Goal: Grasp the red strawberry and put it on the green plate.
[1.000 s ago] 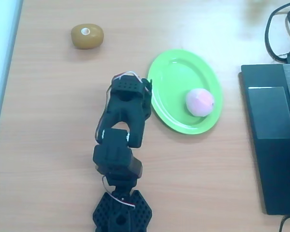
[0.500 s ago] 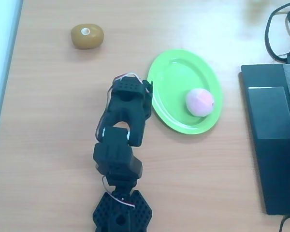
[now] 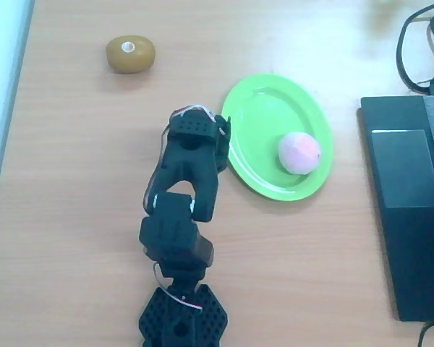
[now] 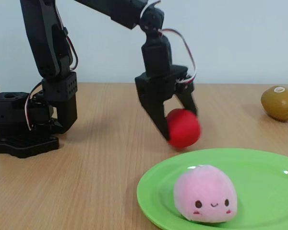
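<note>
Overhead view. Black arm (image 3: pixel 181 217) rising from its base at the bottom edge and reaching up the wooden table (image 3: pixel 79 181). Gripper (image 3: pixel 220 137) at the left rim of the green plate (image 3: pixel 264 119), its head covering what it holds. Pink ball (image 3: pixel 299 152) lying on the right half of the plate. Brown-yellow fruit (image 3: pixel 130 54) with a white spot, upper left, well apart from arm and plate. Black laptop (image 3: pixel 409 210) at the right edge, dark cables (image 3: pixel 419 43) above it.

Fixed view, low at table height. Gripper (image 4: pixel 175 125) pointing downward, fingers (image 4: pixel 156 112) clamped on the red strawberry (image 4: pixel 183 128). Strawberry held just beyond the far rim of the green plate (image 4: pixel 259 172) and low over the table (image 4: pixel 96 158); whether it touches the wood cannot be told. Pink ball (image 4: pixel 205 193), with a small printed face, sitting on the near part of the plate. Brown-yellow fruit (image 4: pixel 279 102) on the table at far right. Arm base (image 4: pixel 26 124) at the left.
</note>
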{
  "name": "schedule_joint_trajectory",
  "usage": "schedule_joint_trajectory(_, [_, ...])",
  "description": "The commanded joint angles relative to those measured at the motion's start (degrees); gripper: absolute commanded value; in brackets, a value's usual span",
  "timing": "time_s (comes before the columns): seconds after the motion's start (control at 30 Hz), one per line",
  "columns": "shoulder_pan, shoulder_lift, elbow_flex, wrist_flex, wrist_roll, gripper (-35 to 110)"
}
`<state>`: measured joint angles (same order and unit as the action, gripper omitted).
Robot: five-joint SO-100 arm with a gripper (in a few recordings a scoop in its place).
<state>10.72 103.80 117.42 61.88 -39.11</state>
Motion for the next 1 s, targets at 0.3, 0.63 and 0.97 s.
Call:
schedule_joint_trajectory(0.3, [7.8,-1.8,-30.5,10.5,20.3,23])
schedule_joint_trajectory(0.63, [16.0,-24.3,-44.6,12.8,28.5,26])
schedule_joint_trajectory(0.97, [17.9,-40.2,-54.6,11.3,31.1,29])
